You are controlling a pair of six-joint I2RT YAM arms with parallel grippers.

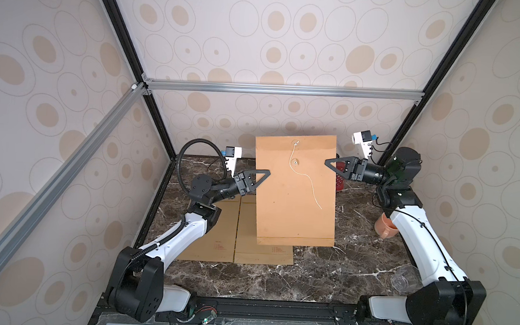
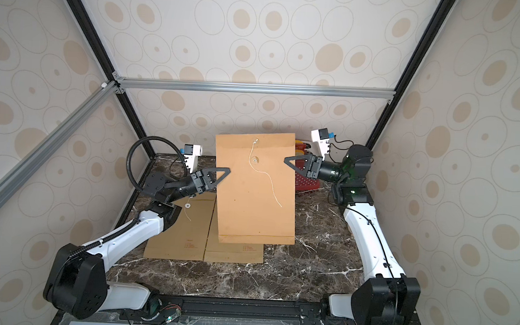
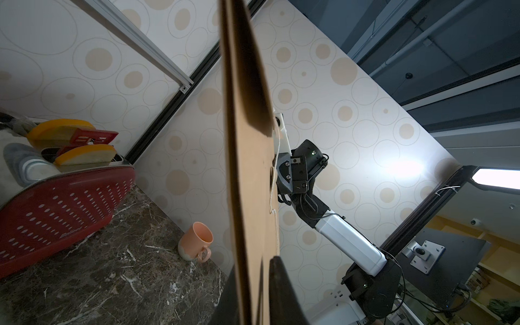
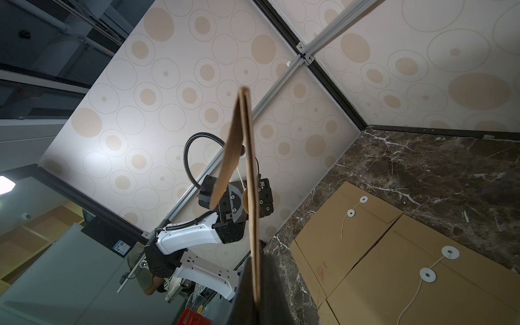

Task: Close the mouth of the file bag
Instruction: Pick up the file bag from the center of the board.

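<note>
Left tool [image 1: 269, 172] and right tool [image 1: 326, 163] clench opposite side edges of the file bag [image 1: 293, 201], yet its flap [image 4: 228, 157] gapes and its string [image 1: 313, 189] hangs unwound, so closing looks barely begun.

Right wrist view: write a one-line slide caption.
File bag held edge-on in the air, right gripper and left gripper clamping opposite edges; spare bags lie flat on table.

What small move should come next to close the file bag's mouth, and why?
Probably open the right claw and bring it to the loose end of the string. Both claws grip the file bag by its side edges, so the left claw alone might hold it. The string hangs free, not wound round the lower button, and its end lies nearer the right claw.
</note>
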